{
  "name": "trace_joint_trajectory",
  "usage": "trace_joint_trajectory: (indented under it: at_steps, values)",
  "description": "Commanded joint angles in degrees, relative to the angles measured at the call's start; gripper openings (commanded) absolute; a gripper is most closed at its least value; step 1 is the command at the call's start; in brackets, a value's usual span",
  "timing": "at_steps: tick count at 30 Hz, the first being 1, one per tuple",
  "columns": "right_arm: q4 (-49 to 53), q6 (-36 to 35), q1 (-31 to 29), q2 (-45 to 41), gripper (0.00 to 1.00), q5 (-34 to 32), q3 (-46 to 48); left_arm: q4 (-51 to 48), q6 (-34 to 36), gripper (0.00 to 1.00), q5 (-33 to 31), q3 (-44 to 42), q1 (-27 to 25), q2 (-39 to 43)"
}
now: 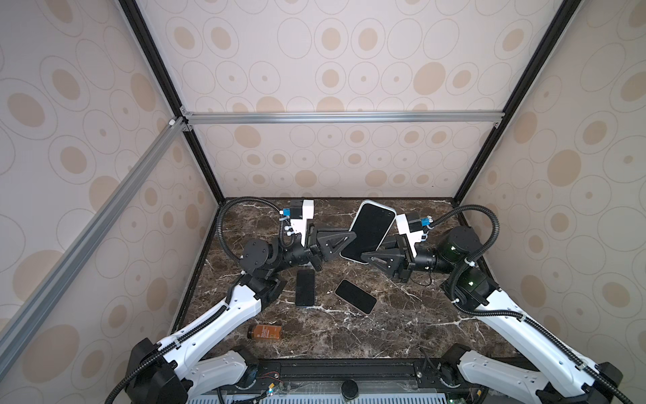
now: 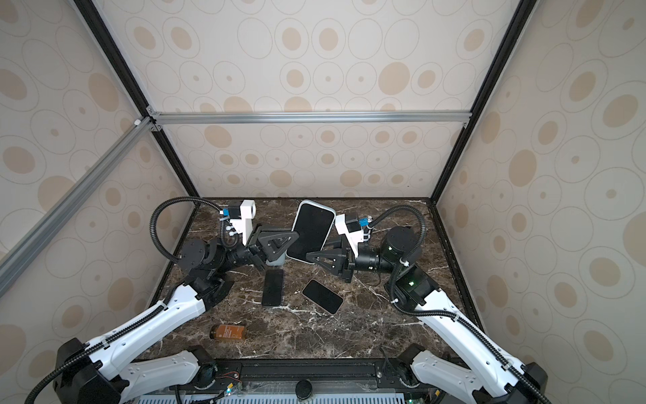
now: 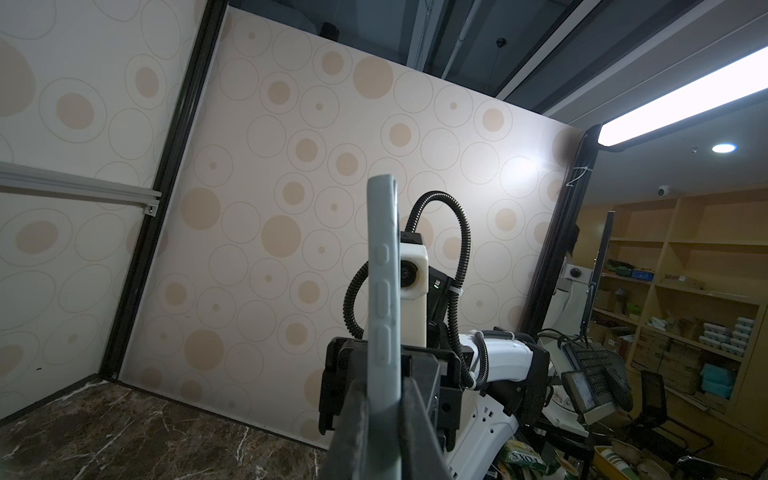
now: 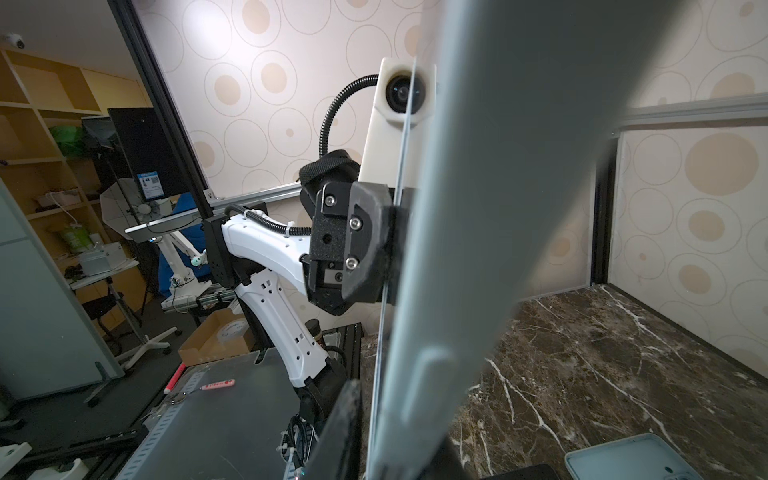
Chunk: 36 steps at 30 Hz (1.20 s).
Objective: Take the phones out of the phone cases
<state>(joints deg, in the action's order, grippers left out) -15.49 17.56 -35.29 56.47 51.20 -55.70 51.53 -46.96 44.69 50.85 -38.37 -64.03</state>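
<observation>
The phone case (image 3: 384, 291) is pinched by nearly-closed left claw (image 1: 351, 239) and right claw (image 1: 371, 254).

**Setting:** robotics lab, a test booth inside a shared work room.

**Booth:** black posts (image 1: 198, 147) and aluminium rails (image 1: 342, 117) carry circle-patterned panels (image 1: 349, 52) on three sides of a marble-look desk (image 1: 402, 325).

**At the desk's near edge:** left arm (image 1: 216, 318) and right arm (image 1: 517, 327), both white with black cable conduit.

**Beyond the desk, outside the panels:**
- shelves (image 3: 698, 266) stacked with boxes
- keyboard (image 3: 590, 370)
- chair (image 3: 654, 395)
- monitor (image 4: 137, 145)
- cardboard box (image 4: 216, 340)
- ceiling strip light (image 3: 685, 104)
- dome camera (image 3: 663, 191)
</observation>
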Motion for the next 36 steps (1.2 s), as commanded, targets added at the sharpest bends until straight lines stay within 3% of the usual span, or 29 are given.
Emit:
trace_joint_trajectory:
  at_steps: [1, 10, 12, 15, 19, 22, 25, 27, 30, 36]
  values:
    - [-1.17, -0.07, -0.64, 0.4, 0.18, 0.92, -1.34, 4.31, -1.17, 0.0, 0.34, 2.68, -0.24, 0.27]
    - [0.56, -1.03, -0.58, -0.1, 0.0, -0.56, -1.7, 2.13, 0.5, 0.0, 0.08, 2.98, -0.3, 0.3]
    - [1.64, -2.09, -0.6, -0.85, 0.0, -2.75, -1.54, -0.22, 2.38, 0.0, -0.13, 3.57, -0.28, 0.72]
    - [3.52, -4.74, -0.56, -2.72, 0.0, -6.27, -1.03, -6.17, 8.45, 0.15, -1.3, 4.84, -0.24, 2.29]
    - [10.38, -10.32, -0.58, -5.53, 0.0, -13.06, -1.65, -16.71, 18.98, 0.48, -6.82, 6.44, -0.27, 5.31]
    - [16.07, -15.87, -0.62, -7.28, 0.0, -17.7, -2.98, -25.66, 26.74, 0.64, -11.11, 9.04, -0.22, 6.39]
    - [18.19, -20.51, -0.58, -8.9, 0.0, -22.35, -2.79, -32.9, 32.65, 0.69, -13.32, 12.66, -0.61, 6.36]
    - [19.21, -24.17, -0.58, -9.61, 0.0, -25.16, -2.67, -38.07, 36.26, 0.8, -14.22, 15.32, -1.41, 5.82]
    - [20.07, -27.53, -0.57, -10.49, 0.0, -28.92, -2.22, -41.21, 41.2, 0.8, -18.72, 16.85, -4.95, 6.29]
    - [25.57, -26.23, -0.57, -10.89, 0.0, -31.63, -3.08, -41.95, 51.96, 0.77, -32.2, 16.08, -14.23, 8.09]
